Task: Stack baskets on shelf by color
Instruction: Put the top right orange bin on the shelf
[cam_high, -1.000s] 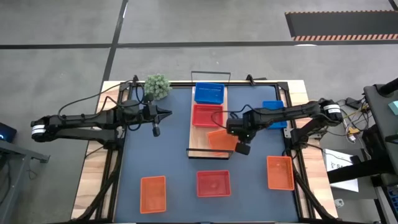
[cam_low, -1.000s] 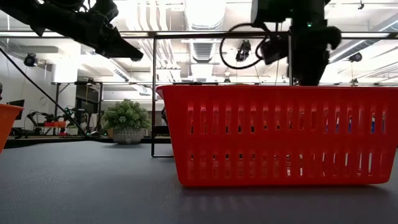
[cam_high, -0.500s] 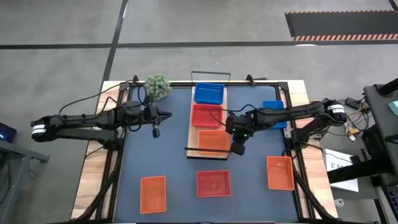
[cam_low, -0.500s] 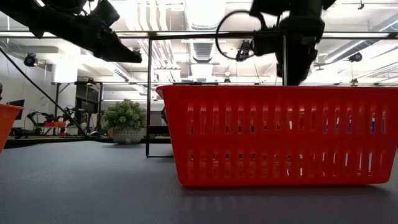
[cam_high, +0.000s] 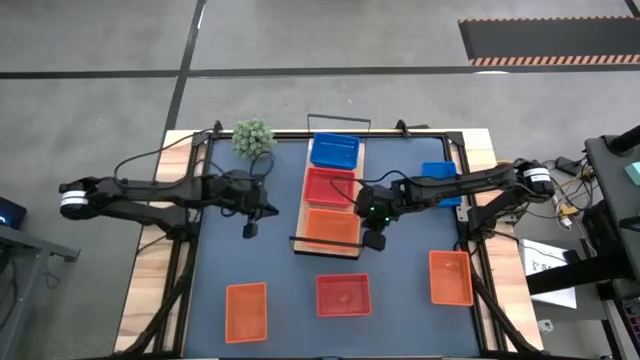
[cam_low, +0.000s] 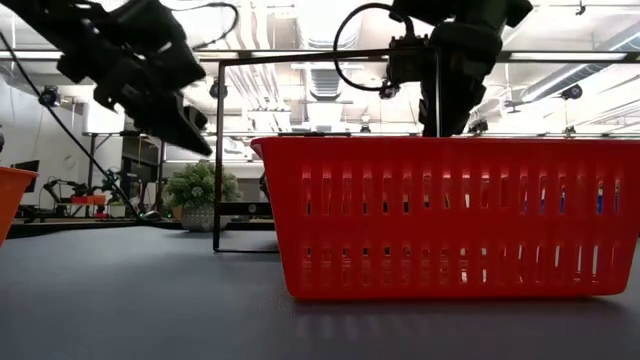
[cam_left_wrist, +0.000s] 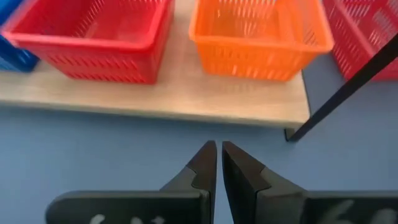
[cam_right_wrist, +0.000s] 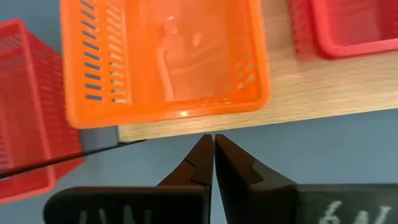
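The shelf (cam_high: 362, 168), a light-wood plank with black wire rails, lies along the mat's middle. On it sit a blue basket (cam_high: 335, 150), a red basket (cam_high: 332, 186) and an orange basket (cam_high: 332, 227), each flat on its bottom. My right gripper (cam_right_wrist: 213, 142) is shut, its tips at the plank's right edge by the orange basket (cam_right_wrist: 165, 56). My left gripper (cam_left_wrist: 219, 149) is shut and hangs over the mat, left of the shelf (cam_left_wrist: 155, 102), touching nothing. My right gripper slants down from the table's right, its shut fingertips (cam_right_wrist: 205, 146) at the shelf's right long edge (cam_right_wrist: 280, 109), close under the orange basket's wall. Whether they touch the plank or the basket, I cannot tell.
Loose on the mat: a blue basket (cam_high: 440, 180) under the right arm, an orange basket (cam_high: 450, 277), a red basket (cam_high: 343, 294) and an orange basket (cam_high: 246, 311) near the front edge. A green plant ball (cam_high: 253, 137) stands at the far left corner.
My right gripper has gone toward the table's left and tipped. The orange basket, which lay askew over the plank's right edge, now sits square on the plank. The plank's near end has slid leftward. My left gripper has tipped downward and sunk toward the mat.
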